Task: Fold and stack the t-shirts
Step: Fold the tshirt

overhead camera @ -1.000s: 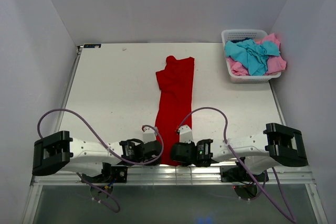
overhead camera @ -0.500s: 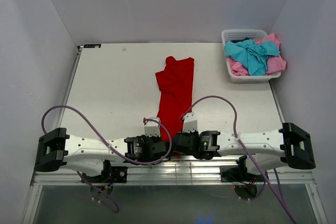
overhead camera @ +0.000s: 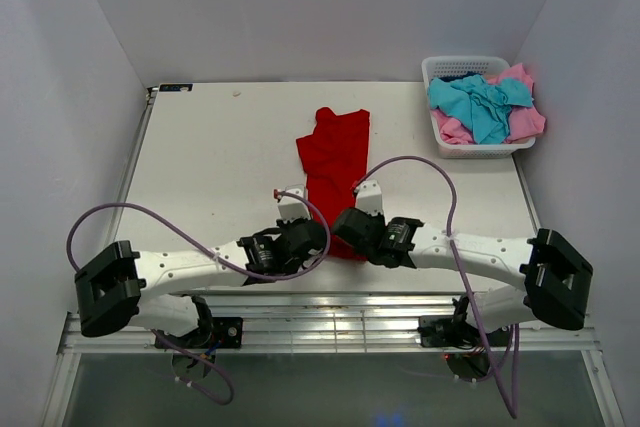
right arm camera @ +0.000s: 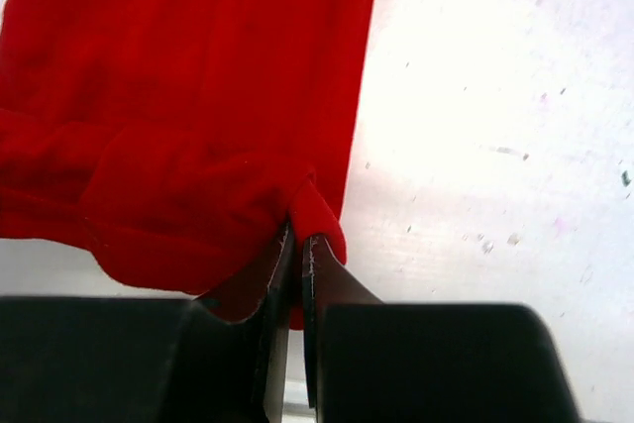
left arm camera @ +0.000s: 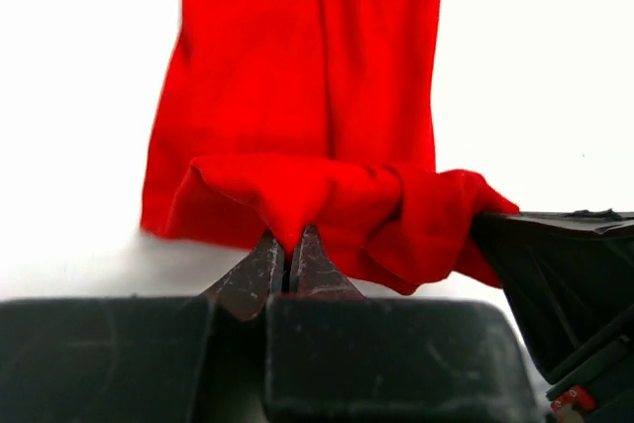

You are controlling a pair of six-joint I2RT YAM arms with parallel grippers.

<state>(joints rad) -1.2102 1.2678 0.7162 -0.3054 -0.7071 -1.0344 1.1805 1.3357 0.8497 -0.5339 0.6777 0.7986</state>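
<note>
The red t-shirt [overhead camera: 335, 152] lies as a long narrow strip down the middle of the table [overhead camera: 210, 177]. Its near end is raised and bunched, doubled back over the cloth beneath. My left gripper [overhead camera: 320, 233] is shut on the left corner of that end; in the left wrist view the cloth [left arm camera: 307, 76] is pinched at the left gripper's [left arm camera: 292, 241] tips. My right gripper [overhead camera: 343, 225] is shut on the right corner, and the right wrist view shows red cloth [right arm camera: 188, 76] clamped in the right gripper [right arm camera: 297, 233]. The turquoise t-shirt [overhead camera: 480, 105] and pink t-shirt [overhead camera: 525, 123] lie crumpled in the basket.
A white lattice basket [overhead camera: 462, 63] stands at the far right corner of the table. White walls close in the left, right and far sides. The right gripper's black body [left arm camera: 565, 274] shows at the right of the left wrist view, close beside the left one.
Both grippers have moved from the near edge toward the far side, carrying the red t-shirt's near end with them. The visible strip is now shorter.
</note>
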